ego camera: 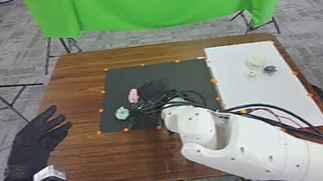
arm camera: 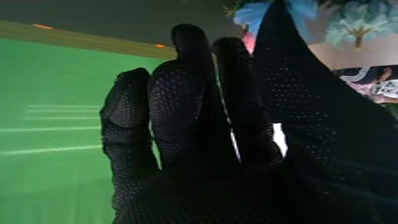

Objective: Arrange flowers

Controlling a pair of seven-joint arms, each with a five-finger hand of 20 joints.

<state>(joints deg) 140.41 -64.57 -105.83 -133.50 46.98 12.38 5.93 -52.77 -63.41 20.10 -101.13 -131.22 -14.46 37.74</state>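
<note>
My right hand (ego camera: 152, 90) is over the dark mat (ego camera: 169, 70), close beside a pink flower (ego camera: 133, 95). A pale green flower (ego camera: 122, 113) lies nearer the mat's left front. In the right wrist view my right hand (arm camera: 191, 115) is open, its fingers fairly straight and the thumb apart; past the thumb are a blue flower (arm camera: 253, 14) and a pale teal flower (arm camera: 362, 22). Some pink (arm camera: 249, 42) shows between thumb and fingers. My left hand (ego camera: 35, 140) is open at the table's left edge. A cream flower (ego camera: 255, 60) and a blue-grey flower (ego camera: 270, 69) lie on the white board.
The white board (ego camera: 275, 93) lies to the right of the mat, with a small pale flower (ego camera: 251, 73) on it. Orange markers edge both. My right forearm crosses the table's front right. A green cloth (ego camera: 160, 3) hangs behind the brown table (ego camera: 76, 84).
</note>
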